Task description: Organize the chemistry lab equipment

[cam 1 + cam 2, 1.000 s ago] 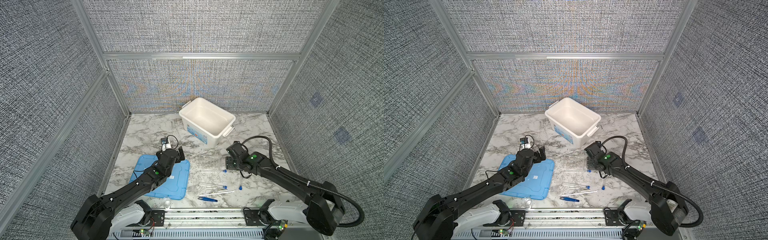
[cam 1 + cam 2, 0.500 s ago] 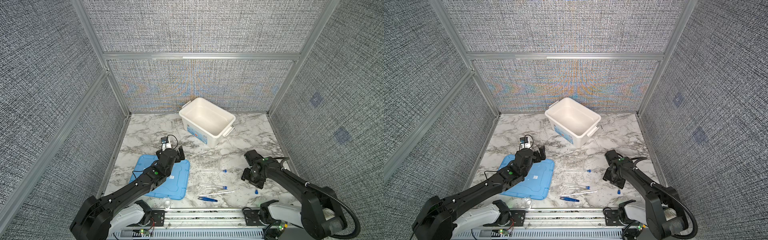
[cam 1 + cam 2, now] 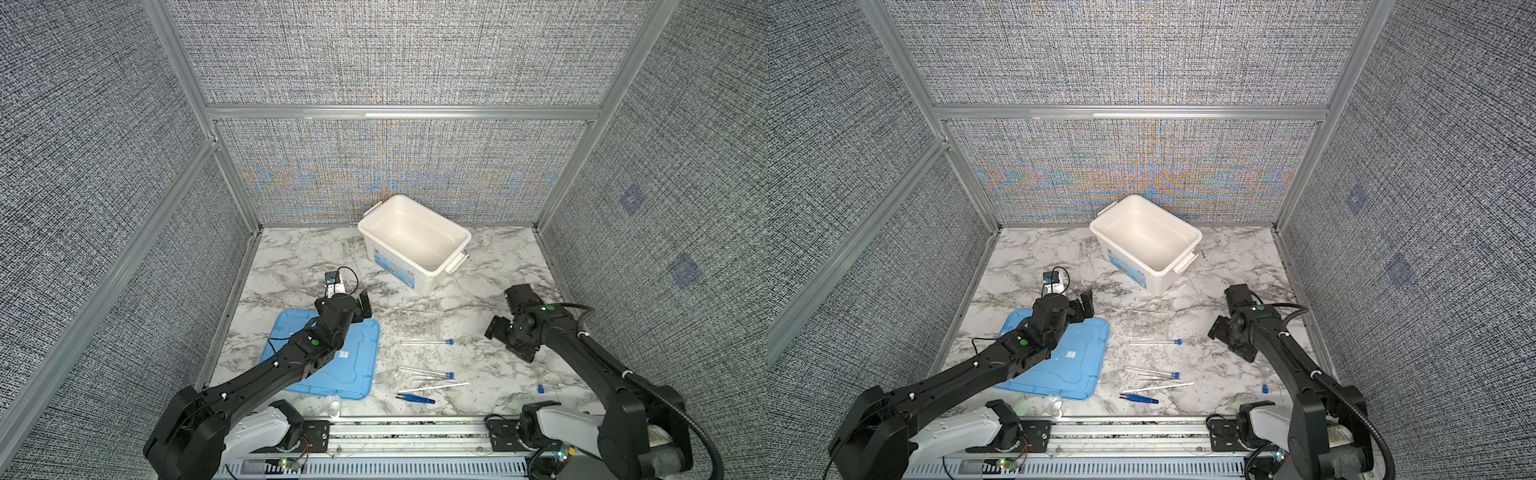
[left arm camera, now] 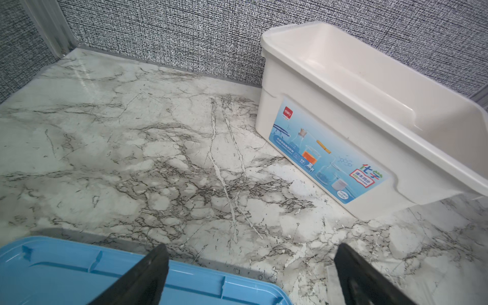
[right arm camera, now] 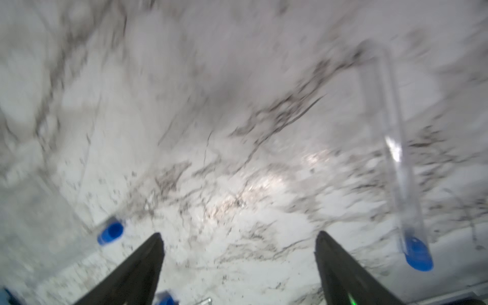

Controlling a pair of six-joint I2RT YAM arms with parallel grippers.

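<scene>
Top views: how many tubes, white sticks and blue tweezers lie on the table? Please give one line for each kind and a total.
tubes: 3
white stick: 1
blue tweezers: 1
total: 5

A robot test cell in a laboratory is shown: a marble-patterned desk (image 3: pixel 299 257) is closed in on three sides by grey woven panels (image 3: pixel 374 54) held in aluminium framing (image 3: pixel 399 113). Two black robot arms, the left arm (image 3: pixel 286 365) and the right arm (image 3: pixel 582 349), are mounted on a metal rail (image 3: pixel 415 432) along the front edge. Chemistry glassware is pictured on the label (image 4: pixel 327 155) of a white tub (image 4: pixel 303 111), and capped clear tubes (image 3: pixel 424 342) are laid on the desk.
</scene>
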